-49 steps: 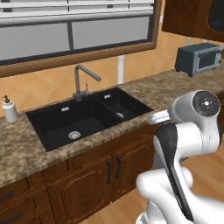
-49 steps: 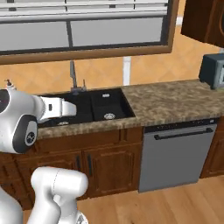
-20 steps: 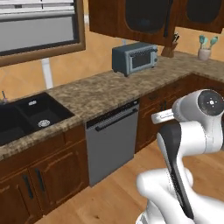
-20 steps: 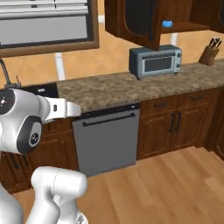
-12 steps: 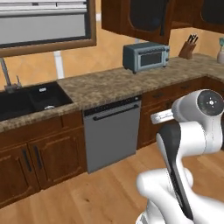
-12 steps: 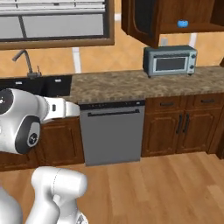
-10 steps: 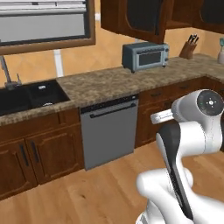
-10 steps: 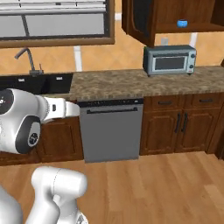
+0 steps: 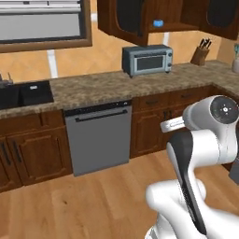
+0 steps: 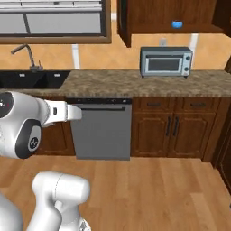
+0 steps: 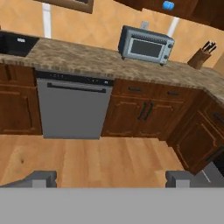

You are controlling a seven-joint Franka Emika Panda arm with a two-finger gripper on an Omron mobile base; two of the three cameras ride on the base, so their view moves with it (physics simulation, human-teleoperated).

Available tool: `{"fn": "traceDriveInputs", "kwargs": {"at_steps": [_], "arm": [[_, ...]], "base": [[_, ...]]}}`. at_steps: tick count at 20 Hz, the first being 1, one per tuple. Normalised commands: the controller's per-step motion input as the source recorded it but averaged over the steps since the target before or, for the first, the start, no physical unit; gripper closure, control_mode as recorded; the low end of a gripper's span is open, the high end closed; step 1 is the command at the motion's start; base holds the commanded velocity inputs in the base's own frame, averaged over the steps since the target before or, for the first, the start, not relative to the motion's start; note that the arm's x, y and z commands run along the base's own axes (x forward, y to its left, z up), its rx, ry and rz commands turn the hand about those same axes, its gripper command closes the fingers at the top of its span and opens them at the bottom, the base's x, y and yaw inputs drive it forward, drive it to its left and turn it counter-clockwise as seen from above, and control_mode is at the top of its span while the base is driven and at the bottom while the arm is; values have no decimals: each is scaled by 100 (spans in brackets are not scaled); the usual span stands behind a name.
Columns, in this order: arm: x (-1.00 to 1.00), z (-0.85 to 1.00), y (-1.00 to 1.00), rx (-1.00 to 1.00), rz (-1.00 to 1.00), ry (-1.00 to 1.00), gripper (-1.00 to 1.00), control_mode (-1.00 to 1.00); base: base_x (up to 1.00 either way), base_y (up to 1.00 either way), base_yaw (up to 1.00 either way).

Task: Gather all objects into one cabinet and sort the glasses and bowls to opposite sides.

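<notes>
Cabinet on the wall holds the blue bowl on its lower shelf, above the toaster oven. We find the gripper spread wide and empty. Sink has shifted left since the earlier frame; the base drove.

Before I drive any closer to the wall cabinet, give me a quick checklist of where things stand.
1. Fingers open and empty: ok, spread wide with nothing between them.
2. Wall cabinet in sight: ok, above the toaster oven.
3. Blue bowl located: ok, on the cabinet's lower shelf.
4. Wooden bowl, mug and orange cup located: cannot tell.
5. Floor ahead free: ok, bare wood up to the dishwasher.
6. Within reach of the cabinet: not ok, the robot is well back from the counter.
</notes>
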Motion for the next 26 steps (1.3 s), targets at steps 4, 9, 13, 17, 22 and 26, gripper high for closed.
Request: {"fn": "traceDriveInputs", "kwargs": {"at_steps": [4, 9, 13, 17, 22, 26], "arm": [[0, 0, 0, 0, 0, 0, -100, 100], [0, 0, 0, 0, 0, 0, -100, 100], [0, 0, 0, 0, 0, 0, -100, 100], [0, 0, 0, 0, 0, 0, -100, 100], [0, 0, 0, 0, 0, 0, -100, 100], [0, 0, 0, 0, 0, 0, -100, 100]], "base": [[0, -100, 23], [19, -100, 16], [100, -83, -3], [100, -51, -7], [100, -25, -3], [100, -31, -2]]}}
